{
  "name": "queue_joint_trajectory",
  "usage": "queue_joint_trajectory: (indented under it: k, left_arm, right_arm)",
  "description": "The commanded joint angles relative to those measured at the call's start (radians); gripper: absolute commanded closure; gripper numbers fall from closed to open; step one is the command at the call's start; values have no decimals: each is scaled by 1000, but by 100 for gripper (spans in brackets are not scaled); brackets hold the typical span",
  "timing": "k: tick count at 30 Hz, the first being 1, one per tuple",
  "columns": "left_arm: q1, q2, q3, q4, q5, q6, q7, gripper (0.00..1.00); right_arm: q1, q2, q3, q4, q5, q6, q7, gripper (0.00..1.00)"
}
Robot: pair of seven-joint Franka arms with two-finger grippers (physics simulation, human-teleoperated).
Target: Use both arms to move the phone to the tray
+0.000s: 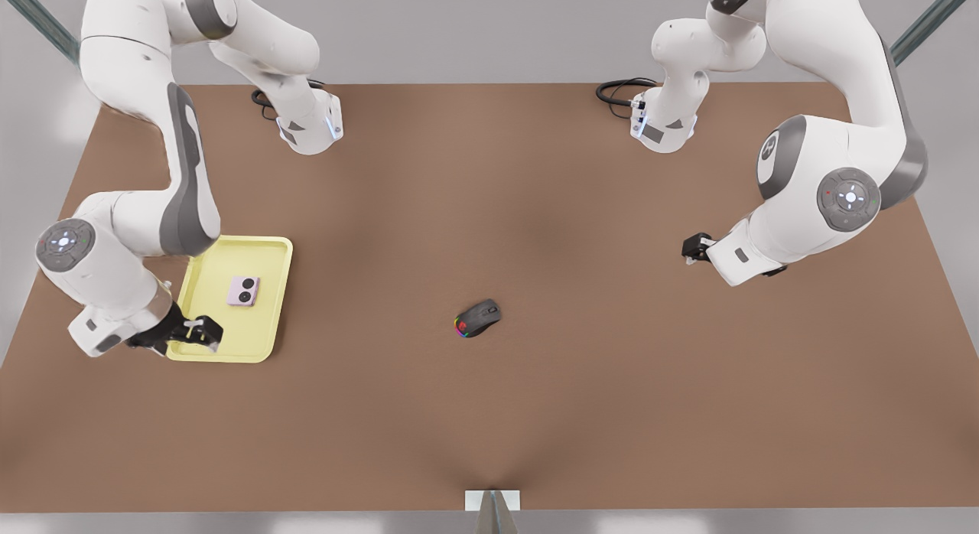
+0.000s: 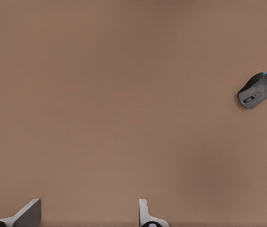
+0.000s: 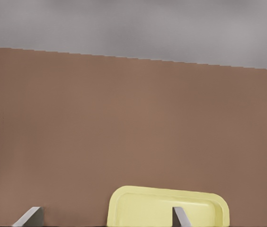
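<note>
On the tray [image 1: 264, 258], the phone [image 1: 243, 291] lies flat at one o'clock from my right gripper [image 1: 200, 333], fingers apart, empty. My left gripper [image 1: 694, 247] waits well apart, open.

pale pink phone [image 1: 244, 291], black circles; pale yellow tray [image 1: 260, 337]; brown table [image 1: 535, 213].

In the front view, at the lower left of the frame, my right tool [image 1: 200, 333] and its wrist cover the tray's [image 1: 284, 289] near-left corner and part of its left rim. At the right, my left tool [image 1: 692, 249] is too small to read its fingers. In the right wrist view the frame edge cuts off the tray [image 3: 166, 208].
</note>
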Motion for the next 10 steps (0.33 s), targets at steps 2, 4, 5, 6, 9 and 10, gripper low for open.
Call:
queue_joint_trajectory:
  k: [2,4,5,6,9,10]
  left_arm:
    - [0,-1,0,0,2,-6,-21,0]
    - [0,1,0,0,2,-14,-21,0]
    - [0,1,0,0,3,-17,-21,0]
    - [0,1,0,0,3,-19,-21,0]
    - [0,4,0,0,2,-23,-21,0]
    - [0,4,0,0,2,-25,-21,0]
  right_arm:
    - [27,-219,-10,-115,57,-435,96,0]
    - [8,-238,-20,-157,97,-384,86,0]
    - [16,-233,-17,-151,98,-398,82,0]
    - [18,-230,-17,-157,98,-422,53,0]
    - [24,-134,-10,-97,94,-401,57,0]
    - [24,-89,-8,-82,94,-359,59,0]
